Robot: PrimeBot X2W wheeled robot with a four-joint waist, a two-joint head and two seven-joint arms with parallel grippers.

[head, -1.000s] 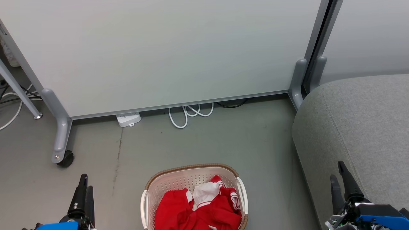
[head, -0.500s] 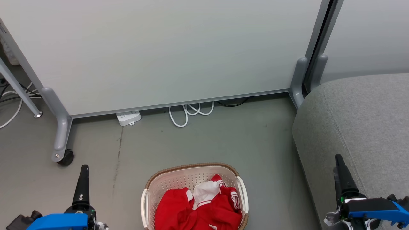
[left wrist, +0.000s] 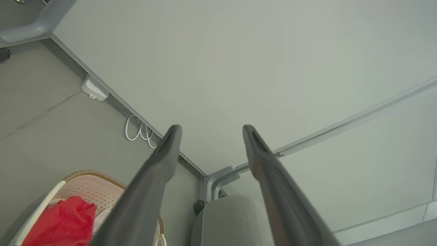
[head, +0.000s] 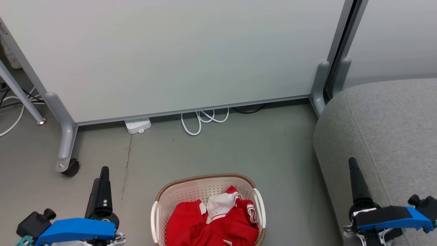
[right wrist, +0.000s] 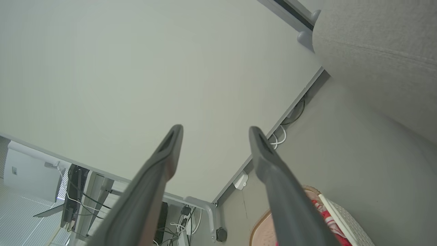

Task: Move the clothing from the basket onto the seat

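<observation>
**Q:** Where is the clothing?

**A:** The bright red, soft crumpled clothing with white panels and striped trim (head: 211, 222) lies heaped inside the small cream perforated plastic basket with a brown woven rim (head: 191, 194). The basket stands on the smooth grey floor (head: 218, 153), bottom centre of the head view. The large rounded seat in light grey woven fabric (head: 385, 130) sits to its right, apart from it and bare.

**Q:** And the robot's hands?

**A:** Neither touches anything. The left hand (left wrist: 211, 129) is high over the floor just left of the basket. Its two long dark tapered fingers are spread wide, with nothing between them. The right hand (right wrist: 214, 131) is beside the seat's front edge, and its fingers are likewise held well apart around nothing. Both hands point toward the pale matte partition panel (head: 170, 51).

**Q:** What do the wrist views add?

**A:** The left wrist view catches a corner of the basket with red cloth, plus the seat's rounded end. The right wrist view shows the seat's coarse weave close up, and desk legs with tangled cables past the panel. A white power strip (head: 138, 125) and a looped white cable (head: 201, 121) lie at the panel's foot.
</observation>
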